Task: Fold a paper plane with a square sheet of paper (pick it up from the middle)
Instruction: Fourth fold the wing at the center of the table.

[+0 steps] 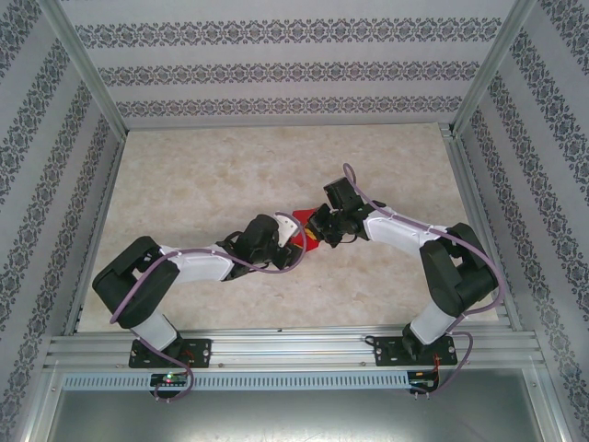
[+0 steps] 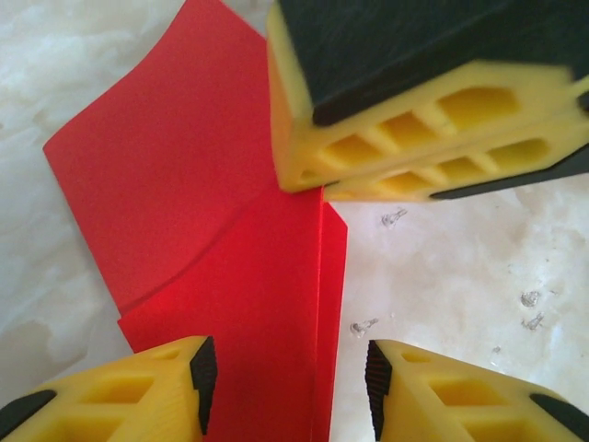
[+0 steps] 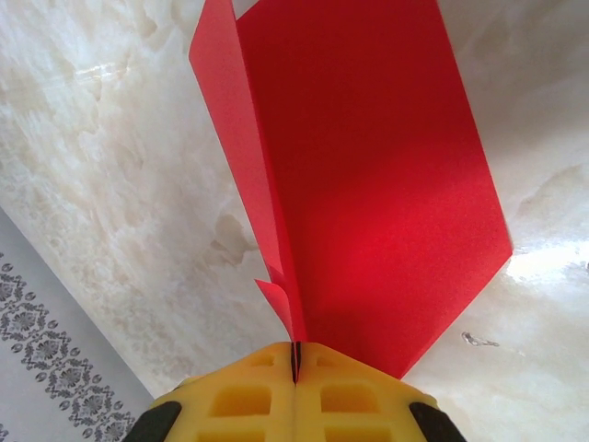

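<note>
The right hand (image 3: 295, 357) pinches the folded bright red paper sheet (image 3: 368, 184) tight; the left hand (image 2: 287, 387) straddles it, jaws partly apart, gripping nothing.

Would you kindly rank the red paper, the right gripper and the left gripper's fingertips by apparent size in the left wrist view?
1. red paper
2. right gripper
3. left gripper's fingertips, the two alike

Nearness to the camera inflates both grippers.

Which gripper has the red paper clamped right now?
The right gripper: its jaws are shut on the red paper. The left gripper stands open over it.
</note>
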Motion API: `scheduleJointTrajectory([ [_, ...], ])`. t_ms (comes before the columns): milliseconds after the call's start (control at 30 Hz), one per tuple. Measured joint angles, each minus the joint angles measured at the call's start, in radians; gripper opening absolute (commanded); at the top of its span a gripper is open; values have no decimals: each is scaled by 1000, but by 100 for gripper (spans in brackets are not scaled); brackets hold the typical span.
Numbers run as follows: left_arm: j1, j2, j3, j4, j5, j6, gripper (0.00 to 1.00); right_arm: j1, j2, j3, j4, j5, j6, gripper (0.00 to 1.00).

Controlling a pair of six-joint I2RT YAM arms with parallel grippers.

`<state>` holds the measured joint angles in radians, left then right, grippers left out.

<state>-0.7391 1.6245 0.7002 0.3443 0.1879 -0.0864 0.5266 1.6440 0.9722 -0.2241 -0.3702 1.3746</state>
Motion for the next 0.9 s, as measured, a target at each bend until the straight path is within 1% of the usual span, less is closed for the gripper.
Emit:
scheduleJointTrajectory([
  [267,0,29,0,8,3,33,44,0,1,0,-9,-17,12,0],
  [333,0,43,1,8,3,37,39,0,1,1,-10,-18,14,0],
  [467,0,56,4,8,3,47,33,0,1,1,-12,-21,14,0],
  [533,0,56,4,8,3,51,30,0,2,1,-12,-24,15,2],
  [600,0,56,4,8,3,54,26,0,4,1,-12,-25,14,7],
  [733,0,56,4,8,3,57,20,0,9,4,-13,-33,14,23],
  [900,0,56,4,8,10,57,18,-4,8,8,-23,-39,1,40],
])
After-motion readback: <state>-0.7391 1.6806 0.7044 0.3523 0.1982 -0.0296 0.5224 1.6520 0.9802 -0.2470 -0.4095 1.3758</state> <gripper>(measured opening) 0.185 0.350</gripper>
